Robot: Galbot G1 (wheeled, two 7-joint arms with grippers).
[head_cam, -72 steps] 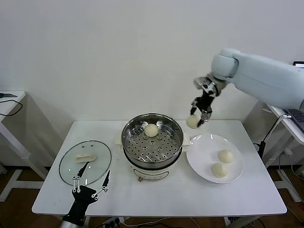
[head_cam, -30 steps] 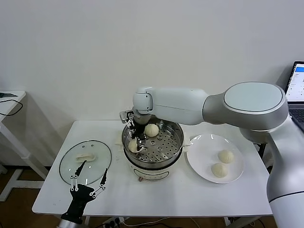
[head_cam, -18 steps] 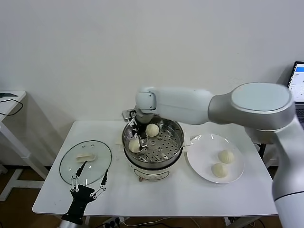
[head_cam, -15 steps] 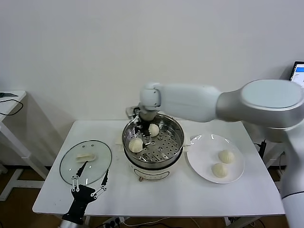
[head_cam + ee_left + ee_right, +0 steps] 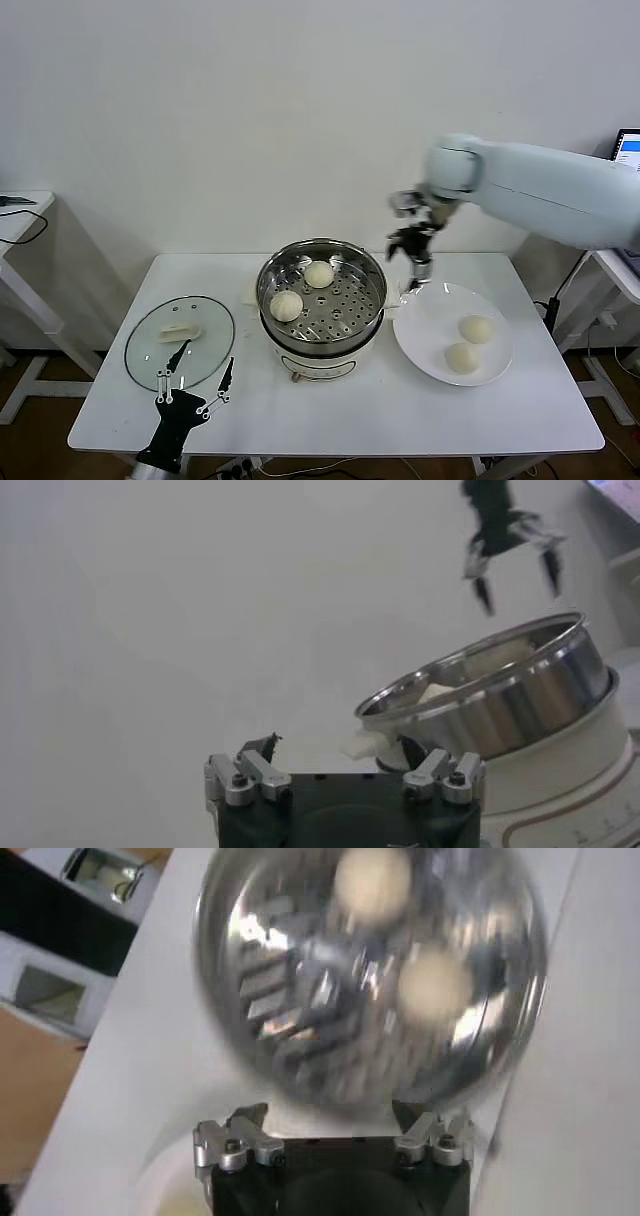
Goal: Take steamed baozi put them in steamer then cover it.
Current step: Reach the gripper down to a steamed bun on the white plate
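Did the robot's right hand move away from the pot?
Yes. The right gripper left the steamer and now hangs empty, fingers open, over the white plate's far edge.

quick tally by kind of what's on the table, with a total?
Baozi: 4, two in the steamer, two on the plate
Steamer: 1
Glass lid: 1
White plate: 1
Total: 7
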